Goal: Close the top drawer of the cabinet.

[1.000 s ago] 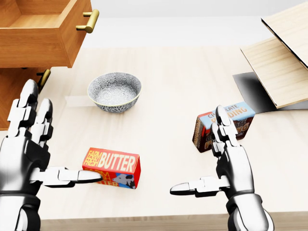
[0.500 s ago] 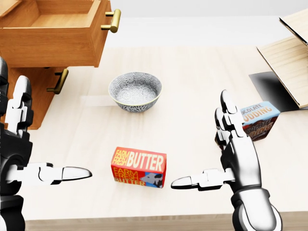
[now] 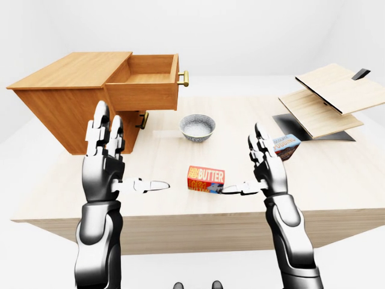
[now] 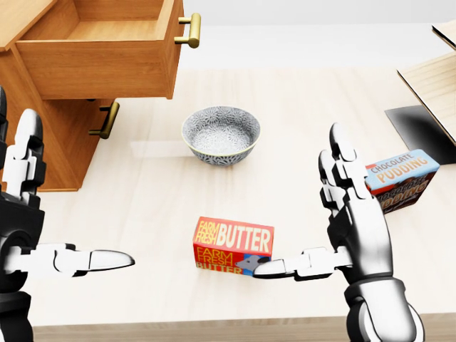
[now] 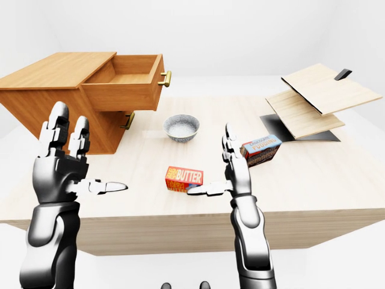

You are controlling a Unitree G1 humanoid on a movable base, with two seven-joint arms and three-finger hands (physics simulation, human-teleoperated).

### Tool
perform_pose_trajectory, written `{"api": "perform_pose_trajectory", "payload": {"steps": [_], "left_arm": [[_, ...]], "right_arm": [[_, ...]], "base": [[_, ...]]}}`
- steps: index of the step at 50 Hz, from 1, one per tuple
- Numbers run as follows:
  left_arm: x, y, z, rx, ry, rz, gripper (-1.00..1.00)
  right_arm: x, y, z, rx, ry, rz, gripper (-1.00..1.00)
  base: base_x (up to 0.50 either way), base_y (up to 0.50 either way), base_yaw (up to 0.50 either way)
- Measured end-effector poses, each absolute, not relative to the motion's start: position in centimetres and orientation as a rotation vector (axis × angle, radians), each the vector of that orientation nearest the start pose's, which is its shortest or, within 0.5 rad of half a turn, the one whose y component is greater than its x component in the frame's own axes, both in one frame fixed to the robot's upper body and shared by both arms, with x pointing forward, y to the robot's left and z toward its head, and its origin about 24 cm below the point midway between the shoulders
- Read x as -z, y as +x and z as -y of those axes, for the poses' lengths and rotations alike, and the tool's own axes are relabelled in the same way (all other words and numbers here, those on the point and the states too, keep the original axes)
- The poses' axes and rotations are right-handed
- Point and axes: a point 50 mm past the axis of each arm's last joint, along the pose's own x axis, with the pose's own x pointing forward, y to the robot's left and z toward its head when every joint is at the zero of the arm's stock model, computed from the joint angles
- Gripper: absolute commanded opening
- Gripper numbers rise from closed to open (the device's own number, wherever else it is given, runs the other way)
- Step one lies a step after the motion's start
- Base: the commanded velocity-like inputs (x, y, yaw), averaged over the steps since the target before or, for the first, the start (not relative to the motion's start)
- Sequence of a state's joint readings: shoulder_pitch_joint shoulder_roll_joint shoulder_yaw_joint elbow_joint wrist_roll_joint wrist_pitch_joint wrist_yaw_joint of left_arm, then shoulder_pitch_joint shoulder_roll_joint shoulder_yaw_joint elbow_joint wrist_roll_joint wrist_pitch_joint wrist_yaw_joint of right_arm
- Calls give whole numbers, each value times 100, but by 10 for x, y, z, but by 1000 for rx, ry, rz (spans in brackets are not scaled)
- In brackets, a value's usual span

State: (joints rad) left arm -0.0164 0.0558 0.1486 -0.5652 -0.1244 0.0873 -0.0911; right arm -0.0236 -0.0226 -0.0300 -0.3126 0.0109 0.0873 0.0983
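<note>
Two hands are up and neither has touched anything yet. Biggest thing on the table: the cabinet (image 3: 66, 96), up and to the left of the left hand (image 3: 103, 162), with its top drawer (image 3: 144, 84) pulled well out and empty as far as the eye views show. That drawer sits above and slightly right of the left hand's raised fingers, and well apart from them. Its brass handle (image 4: 189, 30) sticks out on the face toward the table's middle; a second handle (image 4: 107, 120) marks the shut drawer beneath.

Left hand: fingers spread wide, thumb out sideways, holding nothing. Right hand (image 4: 353, 221): also splayed wide and empty, thumb tip just beside the butter box (image 4: 233, 247), with the pudding box (image 4: 399, 179) close off its far side.

For a clean close, I'd judge the left hand is the one to use. Lift it to the drawer face, lay the flat palm beside the handle, and push straight along the drawer's run, not at an angle, so it doesn't jam. The patterned bowl (image 4: 221, 135) lies to the right of that path, below the handle in the head view, so keep the forearm high and clear of it.
</note>
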Motion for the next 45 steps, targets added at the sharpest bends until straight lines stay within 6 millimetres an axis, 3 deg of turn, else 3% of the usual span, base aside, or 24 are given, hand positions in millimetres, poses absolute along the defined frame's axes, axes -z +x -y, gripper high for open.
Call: {"api": "perform_pose_trajectory", "payload": {"steps": [20, 36, 45], "left_arm": [[-174, 218, -175, 20, -1, 541, 100], [-177, 215, -172, 33, 3, 557, 100], [-190, 204, -172, 32, 0, 627, 100]], "right_arm": [[-122, 245, 153, -116, 2, 298, 100], [-116, 246, 153, -127, 14, 272, 100], [-112, 247, 154, -129, 16, 252, 100]], "base": [[11, 0, 0], [17, 0, 0], [17, 0, 0]]}}
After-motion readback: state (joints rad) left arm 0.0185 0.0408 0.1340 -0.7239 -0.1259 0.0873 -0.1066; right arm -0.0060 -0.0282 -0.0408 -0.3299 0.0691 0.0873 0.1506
